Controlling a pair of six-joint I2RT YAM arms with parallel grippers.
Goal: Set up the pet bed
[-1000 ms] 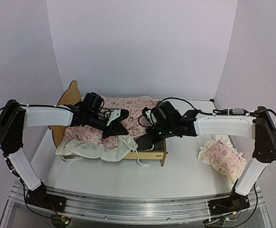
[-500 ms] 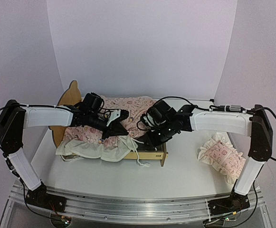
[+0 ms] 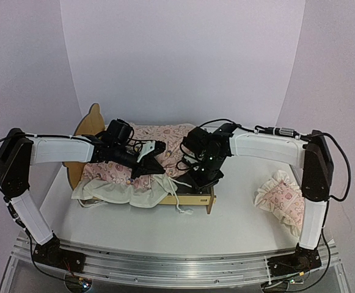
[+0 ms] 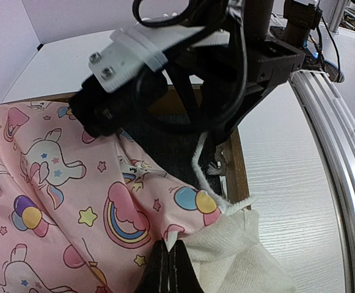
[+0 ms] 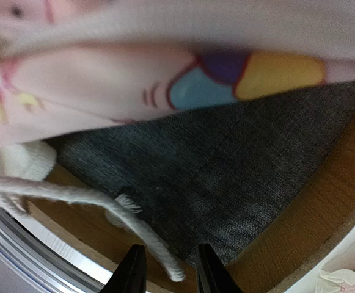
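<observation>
The pet bed (image 3: 205, 199) is a pale-wood frame with an ear-shaped headboard (image 3: 91, 119) at the left. A pink print quilt (image 3: 168, 135) with a cream underside (image 3: 125, 193) lies bunched over it. The dark grey base (image 3: 186, 184) shows at the foot end. My left gripper (image 3: 159, 148) is shut on the quilt's edge (image 4: 171, 235), seen in the left wrist view (image 4: 168, 268). My right gripper (image 3: 193, 179) is open over the grey base (image 5: 226, 171) in its wrist view (image 5: 170, 268). A white cord (image 5: 104, 204) ends between its fingers.
A ruffled pink pillow (image 3: 282, 199) lies on the table at the right. The cord (image 3: 181, 207) trails over the bed's near rail onto the table. The wooden foot rail (image 4: 235, 171) stands beside the quilt's cream edge (image 4: 244, 256). White walls close in behind and at the sides.
My right arm has swung left and its gripper has come in over the bed's foot end. The left arm and the quilt have stayed put.
</observation>
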